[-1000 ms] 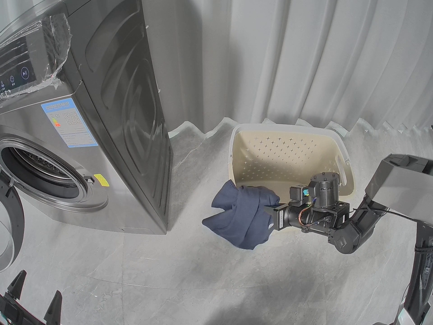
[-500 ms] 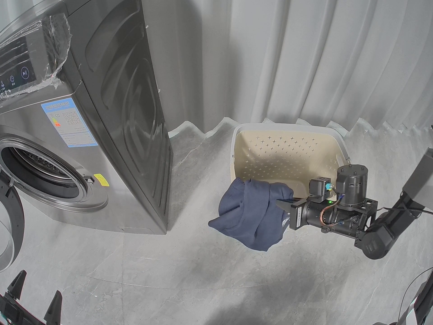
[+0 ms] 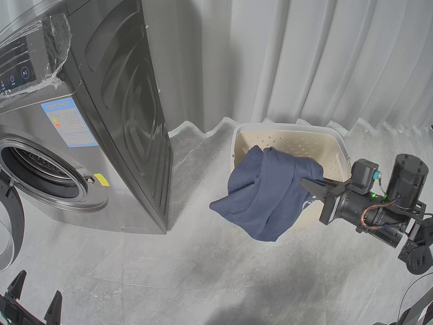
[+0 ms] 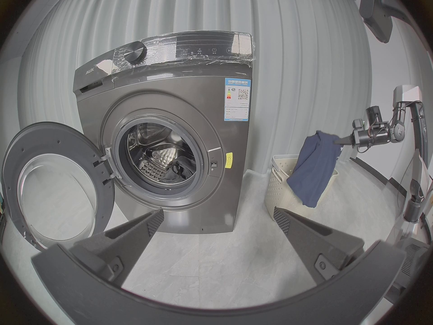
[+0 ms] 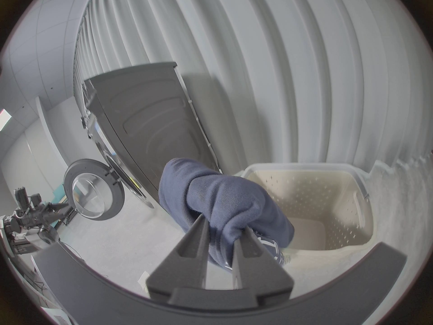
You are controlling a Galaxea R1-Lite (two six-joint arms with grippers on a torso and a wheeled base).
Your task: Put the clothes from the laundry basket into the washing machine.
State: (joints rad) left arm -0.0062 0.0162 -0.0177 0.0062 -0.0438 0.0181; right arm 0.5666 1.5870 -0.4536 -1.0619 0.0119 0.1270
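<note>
A navy blue garment hangs over the front-left corner of the cream laundry basket. My right gripper is shut on its upper fold, held above the basket rim. In the right wrist view the garment bunches between the fingers, with the basket behind and bare inside. The grey washing machine stands at the left with its round door swung open. Dark clothing lies in the drum. My left gripper is open high above the floor in front of the machine, holding nothing.
White curtains hang behind the basket and the machine. Pale tiled floor lies open between the machine and the basket. The open door juts out at the far left, near my left gripper.
My right gripper has risen and drawn back to the right with the navy garment, lifting it from near the floor to above the basket's front edge. The left arm has kept still.
</note>
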